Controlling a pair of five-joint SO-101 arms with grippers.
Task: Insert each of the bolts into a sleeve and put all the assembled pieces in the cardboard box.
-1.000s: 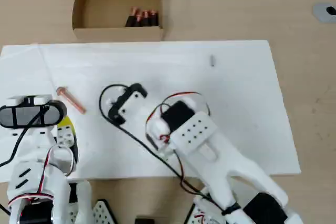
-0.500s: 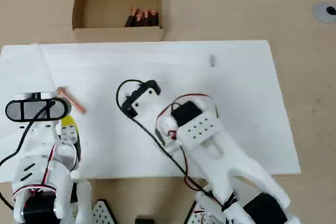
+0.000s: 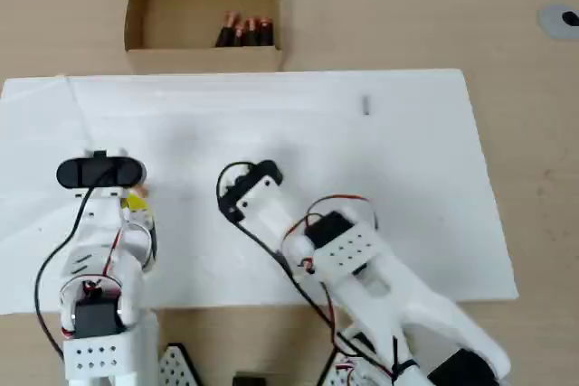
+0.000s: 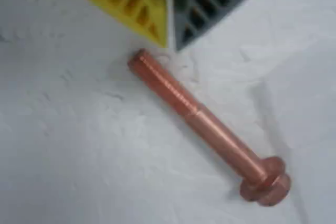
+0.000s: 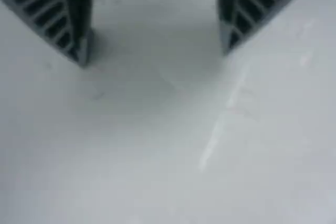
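Observation:
A copper bolt (image 4: 206,125) lies flat on the white sheet (image 3: 407,160), its threaded end just beside the tips of my left gripper (image 4: 169,39). That gripper's yellow and grey fingers are shut, with nothing between them. From above, the left arm's head (image 3: 101,173) stands over the spot where the bolt lies. My right gripper (image 5: 152,51) hovers open above bare sheet, at mid-table in the high view (image 3: 246,189). The cardboard box (image 3: 136,15) at the back holds several assembled pieces (image 3: 244,32).
A small grey mark (image 3: 365,104) shows on the sheet toward the back right. The sheet's right half is bare, with wooden tabletop (image 3: 534,133) beyond it. Both arm bases stand at the near edge.
The left arm has swung right and forward, and its head now covers the bolt. The right arm has pulled back toward the near edge and to the right.

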